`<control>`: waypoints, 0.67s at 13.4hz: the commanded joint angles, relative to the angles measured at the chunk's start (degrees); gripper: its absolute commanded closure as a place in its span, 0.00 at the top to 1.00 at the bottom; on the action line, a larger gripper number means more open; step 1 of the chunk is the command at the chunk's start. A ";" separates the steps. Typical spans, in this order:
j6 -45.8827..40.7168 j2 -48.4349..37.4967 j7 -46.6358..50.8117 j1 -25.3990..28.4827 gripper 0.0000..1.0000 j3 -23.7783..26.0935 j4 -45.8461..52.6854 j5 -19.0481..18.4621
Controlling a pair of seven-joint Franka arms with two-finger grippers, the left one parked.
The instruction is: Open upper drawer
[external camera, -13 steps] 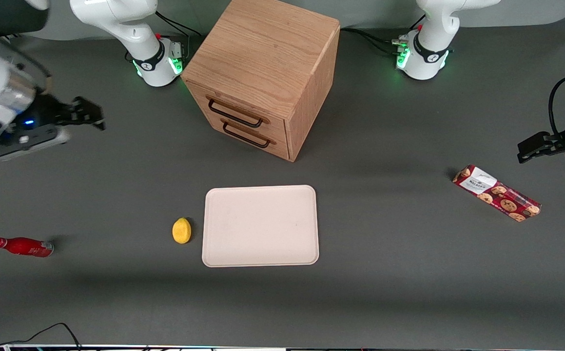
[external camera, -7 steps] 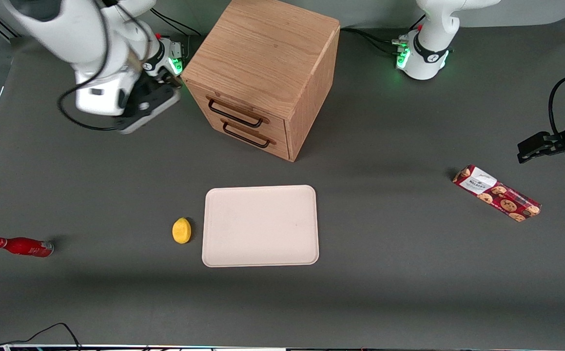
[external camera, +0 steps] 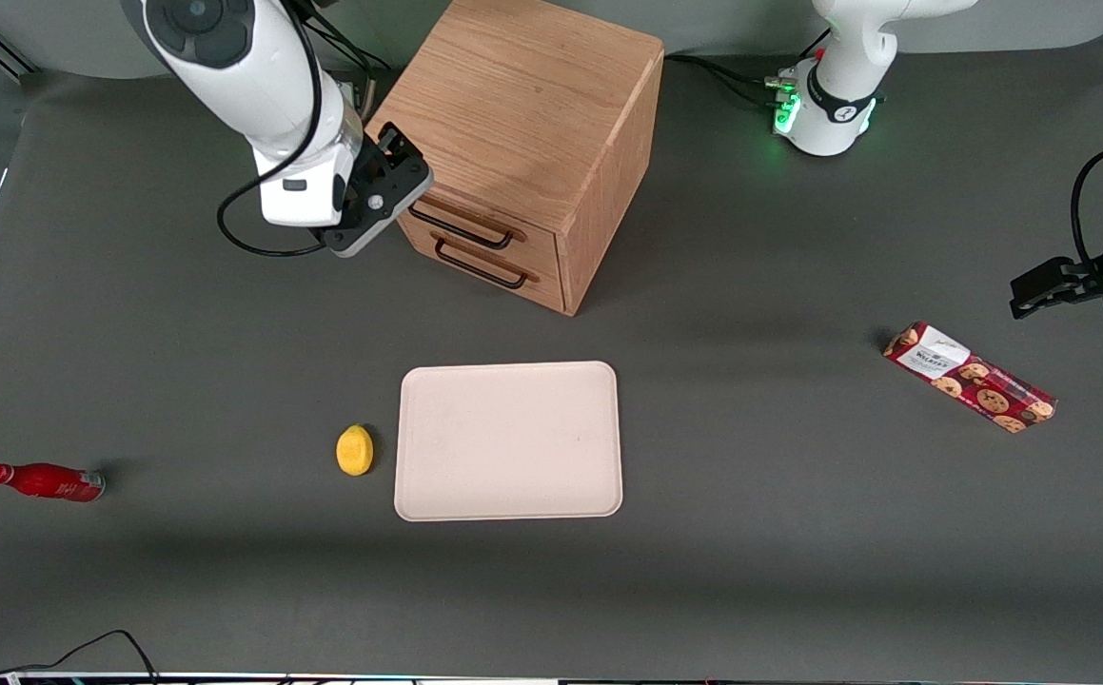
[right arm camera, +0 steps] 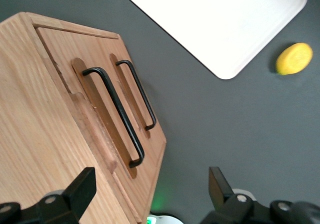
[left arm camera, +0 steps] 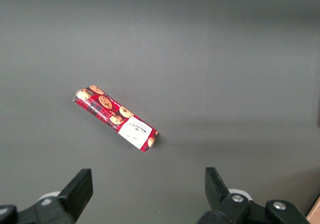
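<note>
The pincer (external camera: 405, 164) hovered released at the cabinet's upper-left corner. The upper drawer (right arm camera: 92, 121) looked stiff, probably light; its thin black handle (right arm camera: 115, 115) seemed the spot to hold.

A robotics lab bench, not a home. Two white arm bases (external camera: 822, 100) with green status lights are bolted along the top edge of the frame onto one wide dark grey mat (external camera: 751, 533), with black cables (external camera: 85, 652) trailing at the lower left. The things on the mat are unrelated test props set well apart: a small oak cabinet (external camera: 522, 105) at upper centre, a blank beige tray (external camera: 510, 440) at centre, a yellow lemon (external camera: 354, 449) just beside it, a red bottle (external camera: 45, 481) lying at far left, and a cookie packet (external camera: 970, 377) at right. The gripper (external camera: 405, 157) hangs at the cabinet's upper corner.
</note>
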 commanded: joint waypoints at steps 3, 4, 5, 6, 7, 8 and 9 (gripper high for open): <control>0.20 5.01 -2.04 -1.58 1.00 -0.57 1.19 10.26; 0.20 5.28 -2.74 -1.67 1.00 -0.57 1.19 10.54; 0.20 5.46 -4.23 -2.37 1.00 -0.57 0.67 10.63; 0.55 5.46 -5.29 -2.46 1.00 -0.57 -0.12 10.89; 0.90 5.46 -5.47 -2.46 1.00 -0.57 -0.65 10.90; 1.08 5.55 -5.56 -2.46 1.00 -0.57 -0.91 10.81; 1.34 6.24 -5.56 -2.38 1.00 -0.49 -1.00 10.89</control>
